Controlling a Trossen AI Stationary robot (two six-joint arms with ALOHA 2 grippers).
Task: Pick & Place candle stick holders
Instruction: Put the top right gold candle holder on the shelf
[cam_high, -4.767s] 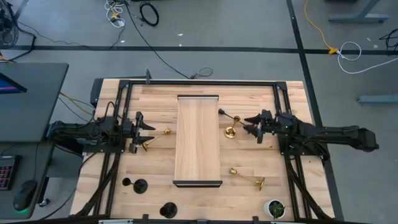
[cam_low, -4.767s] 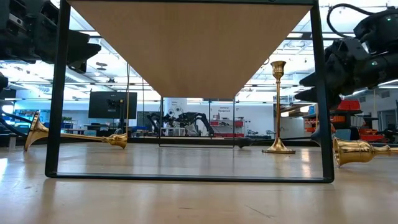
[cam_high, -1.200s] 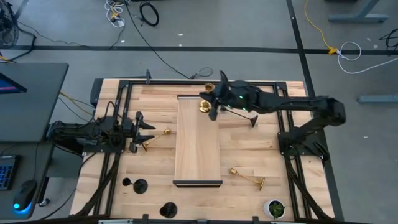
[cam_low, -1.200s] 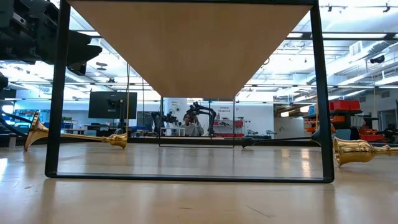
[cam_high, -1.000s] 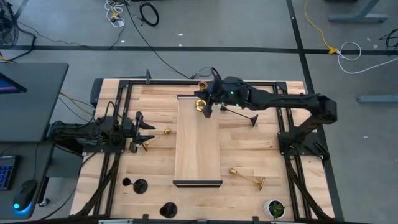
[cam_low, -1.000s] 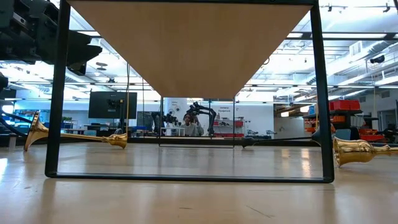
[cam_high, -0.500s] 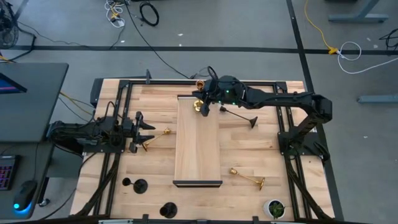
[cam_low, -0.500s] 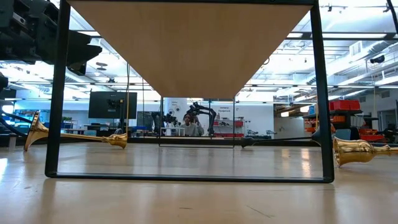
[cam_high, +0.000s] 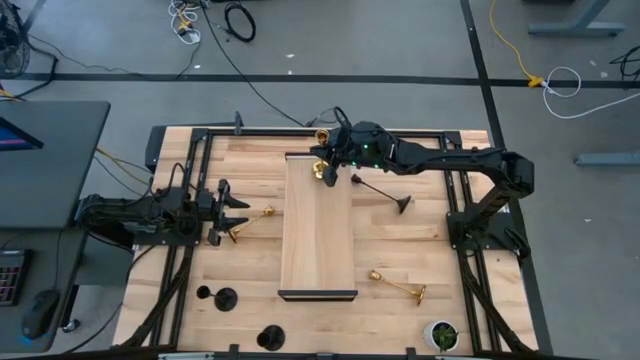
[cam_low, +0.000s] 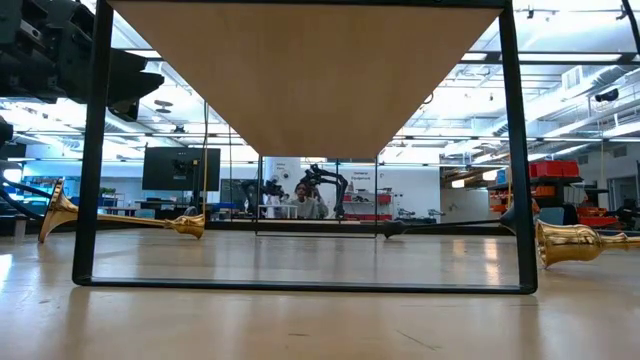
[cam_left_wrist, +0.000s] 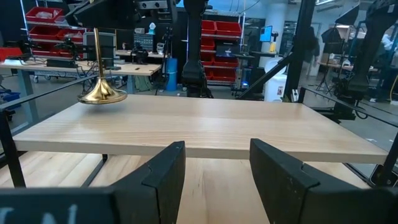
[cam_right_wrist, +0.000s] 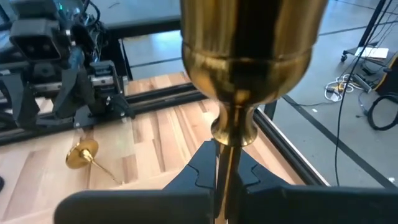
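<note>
A gold candle stick holder (cam_high: 319, 168) is upright over the middle of the far end of the raised wooden platform (cam_high: 318, 240), with my right gripper (cam_high: 334, 160) shut on it. In the left wrist view its flared base (cam_left_wrist: 102, 96) appears to hang a little above the platform top. My left gripper (cam_high: 243, 205) stands open over the table left of the platform, beside a gold holder (cam_high: 250, 220) lying on its side. A black holder (cam_high: 378, 192) and another gold one (cam_high: 398, 287) lie on their sides right of the platform. Two black holders (cam_high: 222, 296) (cam_high: 270, 338) stand on their bases near the front edge. My right gripper pinches the gold holder's thin stem (cam_right_wrist: 222, 152) between its two fingers (cam_right_wrist: 199, 171), just below the knob under the cup (cam_right_wrist: 252, 37). The fingers come in about level from the table's right, across the stem. The holder is upright, base toward the platform.
The platform stands on a black metal frame (cam_low: 90, 150) with open room beneath it. A small green plant in a white pot (cam_high: 441, 335) stands at the front right corner. Black rails (cam_high: 320, 133) run along the table's far edge and sides.
My right gripper has carried the upright gold holder a little toward the table's left, over the middle of the platform's far end. The black holder lying right of the platform has rolled slightly toward the near edge.
</note>
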